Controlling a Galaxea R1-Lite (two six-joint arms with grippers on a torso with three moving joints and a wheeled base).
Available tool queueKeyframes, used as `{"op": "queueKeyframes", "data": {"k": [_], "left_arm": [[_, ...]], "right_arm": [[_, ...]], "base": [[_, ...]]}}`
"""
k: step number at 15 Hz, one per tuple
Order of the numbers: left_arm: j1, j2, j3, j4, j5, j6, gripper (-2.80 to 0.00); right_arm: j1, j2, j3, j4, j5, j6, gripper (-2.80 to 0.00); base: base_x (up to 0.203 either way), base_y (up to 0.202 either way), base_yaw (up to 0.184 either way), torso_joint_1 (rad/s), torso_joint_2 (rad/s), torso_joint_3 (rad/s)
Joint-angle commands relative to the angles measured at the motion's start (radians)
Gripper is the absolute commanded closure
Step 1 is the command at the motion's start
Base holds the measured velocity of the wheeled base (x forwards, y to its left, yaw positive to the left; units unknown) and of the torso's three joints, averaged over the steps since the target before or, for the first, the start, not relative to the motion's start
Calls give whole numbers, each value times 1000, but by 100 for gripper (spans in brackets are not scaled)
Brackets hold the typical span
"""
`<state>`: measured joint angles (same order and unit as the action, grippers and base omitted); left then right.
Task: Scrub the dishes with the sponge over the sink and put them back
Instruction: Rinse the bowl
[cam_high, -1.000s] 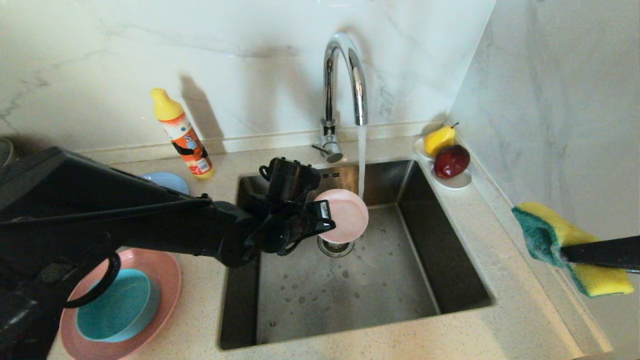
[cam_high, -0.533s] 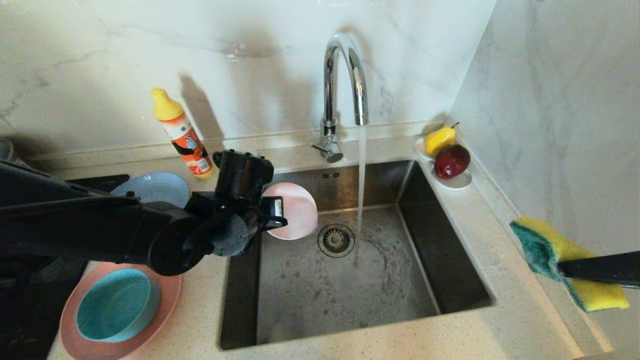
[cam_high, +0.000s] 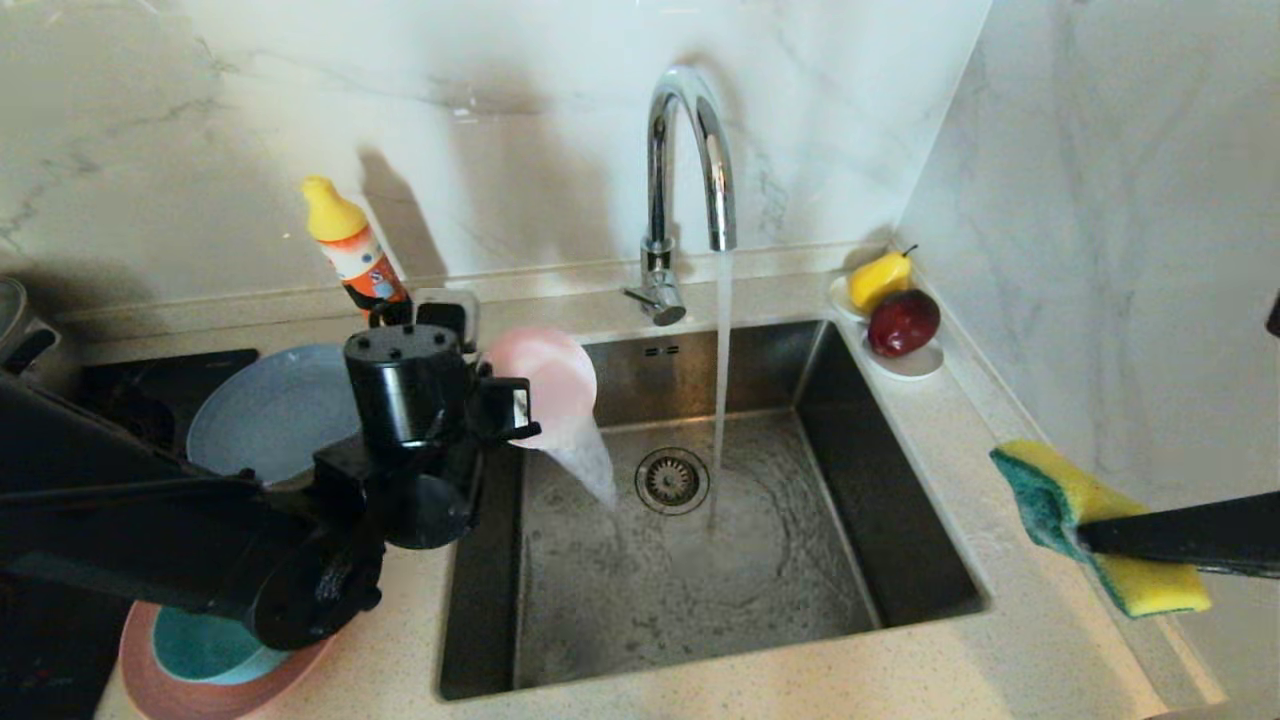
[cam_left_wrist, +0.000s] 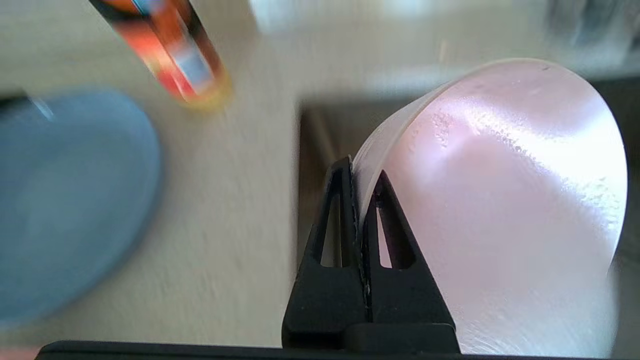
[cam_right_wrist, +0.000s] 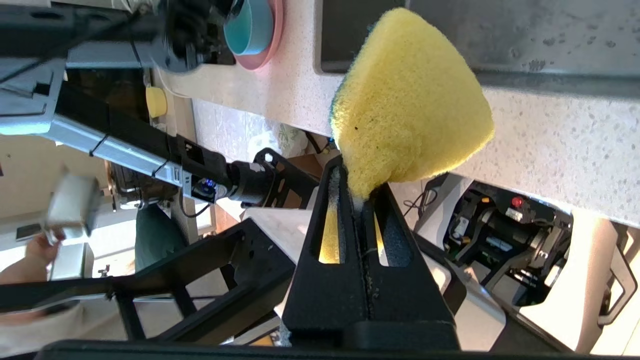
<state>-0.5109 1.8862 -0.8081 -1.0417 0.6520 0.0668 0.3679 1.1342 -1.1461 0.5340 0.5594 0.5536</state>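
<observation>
My left gripper is shut on the rim of the pale pink bowl, held tilted over the sink's back left corner. Water spills from the bowl into the basin. In the left wrist view the fingers pinch the bowl's wall. My right gripper is shut on the yellow-green sponge, held above the counter right of the sink; in its wrist view the sponge sticks out of the gripper. The grey-blue plate lies on the left counter. The teal bowl sits on the pink plate, partly hidden by my left arm.
The faucet runs a stream into the basin near the drain strainer. A soap bottle stands behind my left gripper. A white dish with a pear and an apple sits at the sink's back right corner.
My left arm has carried the pale pink bowl out of the faucet stream to the left and tipped it, and water now pours out. The sponge has drifted slightly left.
</observation>
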Motion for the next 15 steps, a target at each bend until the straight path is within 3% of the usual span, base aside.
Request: {"op": "queueKeyframes", "data": {"k": [1,6,10,15], "left_arm": [[0,4,91,-225,-30,17,0],[1,54,226,-476,-166,8,0],[5,7,318,-488,-261,-44,0],[13,-112,335,-488,-278,-76,0]], "right_arm": [[-1,19,23,-19,4,3,0],[-1,44,51,-69,7,3,0],[-1,53,49,-72,23,3,0],[-1,53,49,-74,39,3,0]], "base": [[0,0,0,0,0,0],[0,0,0,0,0,0],[0,0,0,0,0,0],[0,0,0,0,0,0]]}}
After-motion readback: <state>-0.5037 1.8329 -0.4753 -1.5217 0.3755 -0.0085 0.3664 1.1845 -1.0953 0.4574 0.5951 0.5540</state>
